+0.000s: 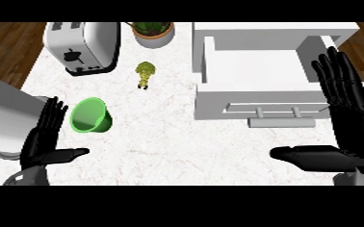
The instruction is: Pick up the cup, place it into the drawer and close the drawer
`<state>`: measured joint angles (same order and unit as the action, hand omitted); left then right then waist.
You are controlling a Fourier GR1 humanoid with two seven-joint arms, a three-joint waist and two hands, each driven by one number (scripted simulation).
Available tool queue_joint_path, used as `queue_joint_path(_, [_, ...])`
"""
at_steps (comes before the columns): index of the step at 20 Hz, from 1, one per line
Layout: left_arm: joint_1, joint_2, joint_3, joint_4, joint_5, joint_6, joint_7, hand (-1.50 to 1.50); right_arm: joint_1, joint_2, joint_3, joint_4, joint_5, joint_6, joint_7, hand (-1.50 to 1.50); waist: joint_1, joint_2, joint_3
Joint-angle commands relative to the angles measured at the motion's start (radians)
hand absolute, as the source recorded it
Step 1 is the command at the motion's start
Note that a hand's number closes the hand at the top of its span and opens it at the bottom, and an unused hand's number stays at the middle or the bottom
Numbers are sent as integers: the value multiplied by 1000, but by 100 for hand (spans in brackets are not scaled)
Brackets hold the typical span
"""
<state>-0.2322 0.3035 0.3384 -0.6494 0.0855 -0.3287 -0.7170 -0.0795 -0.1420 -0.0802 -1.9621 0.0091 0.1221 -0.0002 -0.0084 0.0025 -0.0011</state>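
**Cup waiting, drawer standing open**

Both black hands, left hand and right hand, are showing fingers apart, holding nothing. The green plastic cup is standing upright on the white marble tabletop beside the left hand. The white open drawer is waiting further right; small green figurine, chrome toaster and potted plant are standing beyond.

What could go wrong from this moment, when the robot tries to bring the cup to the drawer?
1. The green cup stands upright beside the left hand; a touch may tip it over.
2. The open drawer is far right, past the small figurine; the carry may knock it.
3. The right hand hangs near the drawer handle and may bump the drawer shut early.
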Motion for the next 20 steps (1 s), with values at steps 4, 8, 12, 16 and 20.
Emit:
queue_joint_path(4, [-122,69,29,359,-44,-52,-245,-150,41,-17,-32,11,-44,51,-46,-150,-12,4,-2])
queue_joint_path(8, [-155,50,21,406,-58,-12,-297,-150,-9,-22,-43,20,-33,39,-23,-150,-8,4,-2])
queue_joint_path(12, [-194,79,21,436,-68,-13,-286,-150,66,-13,-26,-52,-49,58,-24,-150,-16,4,-2])
queue_joint_path(16, [-202,34,10,461,-82,8,-325,-150,-1,15,12,8,1,23,-17,-150,-17,7,-3])
queue_joint_path(20, [-237,59,19,477,-77,-22,-296,-150,-15,-10,-31,37,-40,48,-32,-150,-27,12,-4])
